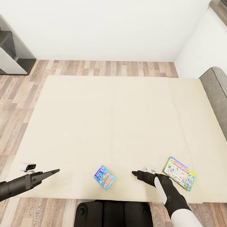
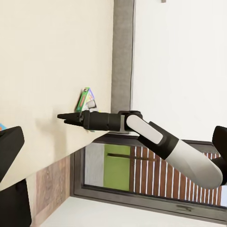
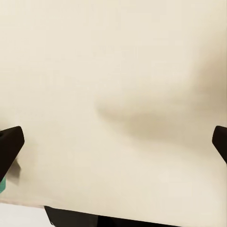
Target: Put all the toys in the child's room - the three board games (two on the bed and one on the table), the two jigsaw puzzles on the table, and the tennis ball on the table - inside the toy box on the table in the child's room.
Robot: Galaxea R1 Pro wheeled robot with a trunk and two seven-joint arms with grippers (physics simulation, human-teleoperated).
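Observation:
Two board games lie near the front edge of the cream bed (image 1: 110, 119). One is a blue carton (image 1: 104, 177); the other is a Monopoly carton (image 1: 179, 173), also seen edge-on (image 2: 85, 99). My right gripper (image 1: 134, 172) hovers low over the bed between them, nearer the blue carton and touching neither. In the right wrist view its fingers (image 3: 9, 144) stand wide apart over bare bedding. My left gripper (image 1: 58, 171) reaches in left of the blue carton, open and empty. The toy box, jigsaw puzzles and tennis ball are out of view.
Wood-plank floor (image 1: 15, 104) runs along the bed's left and far sides. A dark grey shelf unit (image 1: 15, 53) stands at the far left against the white wall. A grey padded headboard (image 1: 217, 94) borders the bed on the right. My base (image 1: 113, 214) sits at the bed's front edge.

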